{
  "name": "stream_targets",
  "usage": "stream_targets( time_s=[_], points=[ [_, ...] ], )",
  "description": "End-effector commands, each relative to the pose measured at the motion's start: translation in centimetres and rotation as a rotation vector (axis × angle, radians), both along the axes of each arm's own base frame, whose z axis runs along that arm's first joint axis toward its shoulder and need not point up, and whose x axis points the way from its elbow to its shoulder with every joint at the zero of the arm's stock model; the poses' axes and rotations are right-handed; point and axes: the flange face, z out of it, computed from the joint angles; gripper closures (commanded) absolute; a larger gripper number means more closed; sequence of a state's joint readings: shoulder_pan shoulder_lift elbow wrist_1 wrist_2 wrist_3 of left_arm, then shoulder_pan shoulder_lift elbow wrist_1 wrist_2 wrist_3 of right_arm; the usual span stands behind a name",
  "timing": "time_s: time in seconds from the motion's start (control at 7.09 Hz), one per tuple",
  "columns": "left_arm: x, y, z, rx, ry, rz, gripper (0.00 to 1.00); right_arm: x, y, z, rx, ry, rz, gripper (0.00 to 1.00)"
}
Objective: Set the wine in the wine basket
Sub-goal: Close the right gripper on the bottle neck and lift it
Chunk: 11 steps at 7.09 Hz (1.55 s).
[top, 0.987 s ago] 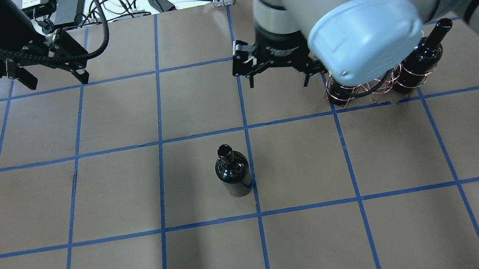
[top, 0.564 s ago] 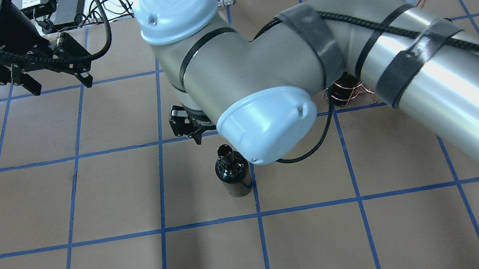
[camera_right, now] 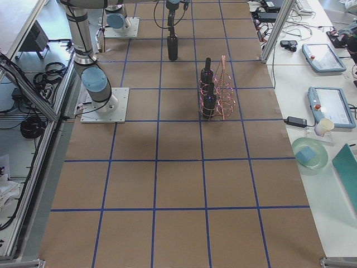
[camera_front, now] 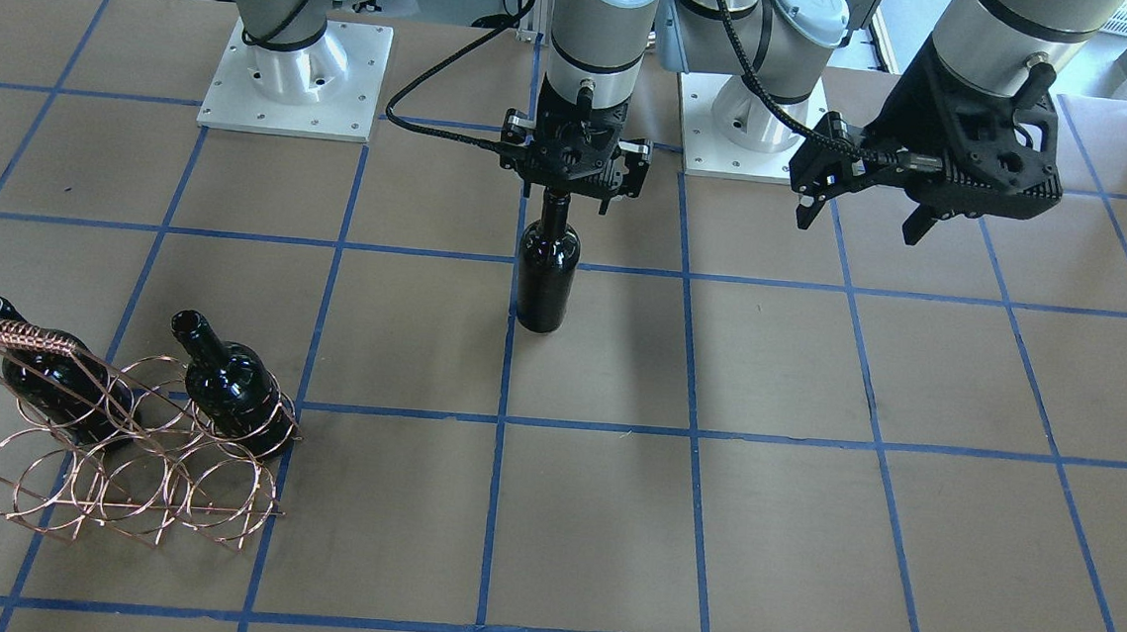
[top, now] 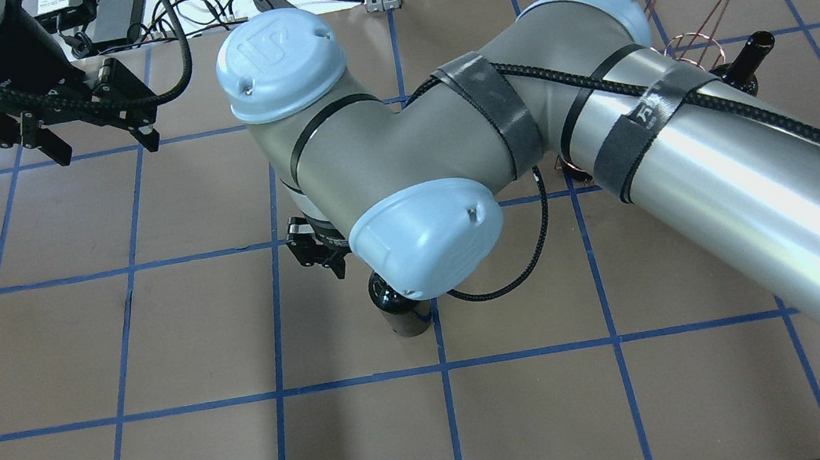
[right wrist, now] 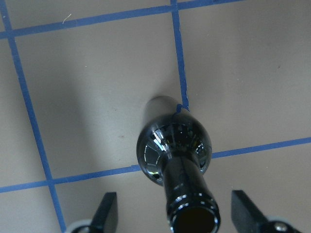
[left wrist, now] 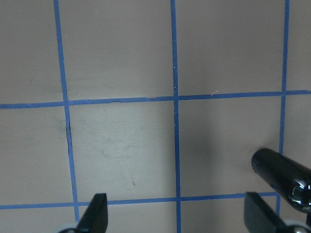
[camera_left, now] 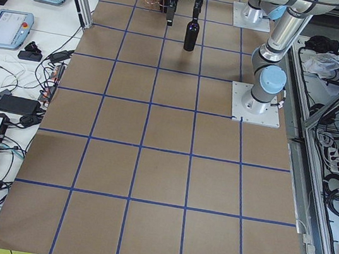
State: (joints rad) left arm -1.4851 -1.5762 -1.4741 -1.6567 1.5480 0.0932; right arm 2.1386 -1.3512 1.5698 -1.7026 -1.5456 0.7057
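Standing bottle (camera_front: 545, 275): upright on surface (camera_front: 806, 531);
Right pincer (camera_front: 569, 197): apart, straddling bottle's neck;
Left pincer (camera_front: 857, 226): apart, hovering well away.

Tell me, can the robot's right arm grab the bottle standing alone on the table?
Probably yes. The right gripper hangs open at the top of the bottle, its jaws apart on either side of the neck, and the wrist view shows the bottle's mouth between them.
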Motion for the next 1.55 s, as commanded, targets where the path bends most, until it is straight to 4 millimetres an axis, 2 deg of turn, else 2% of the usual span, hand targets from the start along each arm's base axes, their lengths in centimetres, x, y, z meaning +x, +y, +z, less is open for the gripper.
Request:
stream_targets(
  time_s=[0.0, 0.14, 0.56, 0.71, 0.85, 0.99, 1.13, 1.27, 1.41],
  points=[
    [-0.1, 0.0, -0.2, 0.004, 0.004, 0.063, 0.00, -0.7, -0.4, -0.5, 0.020, 0.011, 0.007, 0.39],
    [0.0, 0.0, 0.0, -0.001, 0.002, 0.064, 0.00, -1.3, -0.8, -0.6, 0.034, 0.017, 0.001, 0.70],
    [0.5, -0.5, -0.7, 0.014, 0.004, 0.075, 0.00, -1.5, -1.3, -0.3, 0.021, 0.004, -0.013, 0.93],
    [0.2, 0.0, -0.1, -0.002, -0.004, 0.070, 0.00, -1.6, -1.1, 0.2, 0.013, -0.001, -0.015, 0.94],
    [0.1, 0.6, 0.8, -0.014, -0.011, 0.069, 0.00, -1.8, -1.4, 1.2, -0.003, -0.010, -0.019, 1.00],
    [0.0, 2.0, 2.0, -0.022, -0.011, 0.067, 0.00, -3.5, -2.3, 3.4, -0.034, -0.029, -0.046, 1.00],
    [-0.1, 3.1, 2.7, -0.016, -0.012, 0.067, 0.00, -6.4, -3.2, 6.0, -0.053, -0.086, -0.086, 1.00],
    [-0.1, 3.9, 2.9, 0.011, -0.014, 0.069, 0.00, -9.6, -3.7, 7.9, -0.059, -0.089, -0.062, 1.00],
    [0.0, 5.2, 3.2, 0.049, -0.014, 0.073, 0.00, -13.8, -4.1, 9.6, -0.060, -0.060, -0.014, 1.00]
  ],
)
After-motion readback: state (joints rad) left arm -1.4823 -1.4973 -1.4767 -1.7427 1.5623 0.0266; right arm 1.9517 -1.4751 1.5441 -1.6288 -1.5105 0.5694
